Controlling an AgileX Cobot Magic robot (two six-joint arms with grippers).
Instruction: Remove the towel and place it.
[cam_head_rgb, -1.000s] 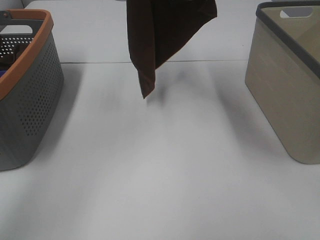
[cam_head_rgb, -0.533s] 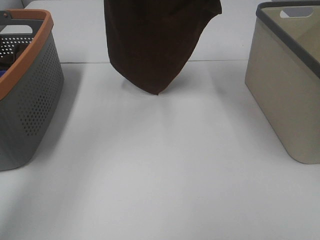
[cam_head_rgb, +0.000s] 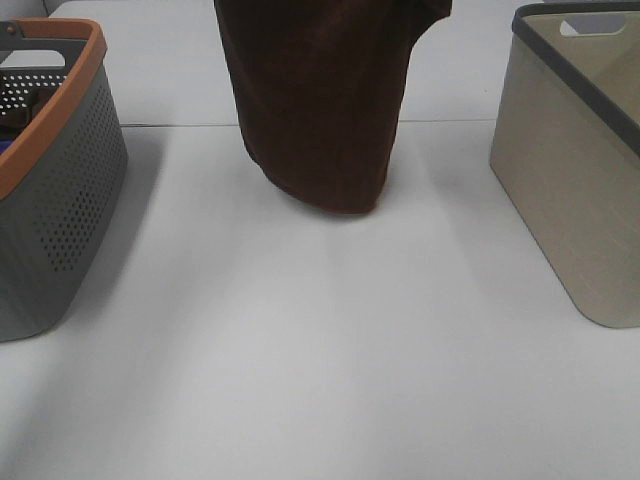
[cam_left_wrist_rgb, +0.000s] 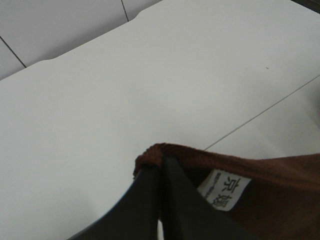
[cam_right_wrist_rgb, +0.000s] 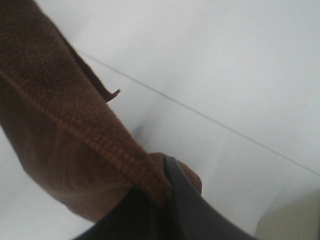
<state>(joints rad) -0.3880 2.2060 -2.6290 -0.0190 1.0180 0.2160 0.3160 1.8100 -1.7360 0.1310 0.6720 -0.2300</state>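
Exterior high view: a dark brown, soft cloth towel (cam_head_rgb: 315, 100) hangs in a broad, loosely folded drape at the far middle of the white table (cam_head_rgb: 320, 360). Its top runs out of the picture, and its rounded lower edge lies close over the tabletop; whether it touches the surface cannot be told. The towel is well apart from both containers: a grey perforated plastic basket with an orange rim (cam_head_rgb: 75, 190) at the left edge and a beige plastic basket with a dark grey rim (cam_head_rgb: 565, 190) at the right edge. Neither arm appears in this view.

Left wrist view: the left gripper (cam_left_wrist_rgb: 161, 164) has its two black fingers pressed together, pinching a corner of the towel at their tips. A small white printed tag (cam_left_wrist_rgb: 224, 190) sits on the cloth just beside that corner.

Right wrist view: the right gripper (cam_right_wrist_rgb: 167, 167) is likewise fully closed, clamping the stitched hem of the towel, which falls away from it above the table.
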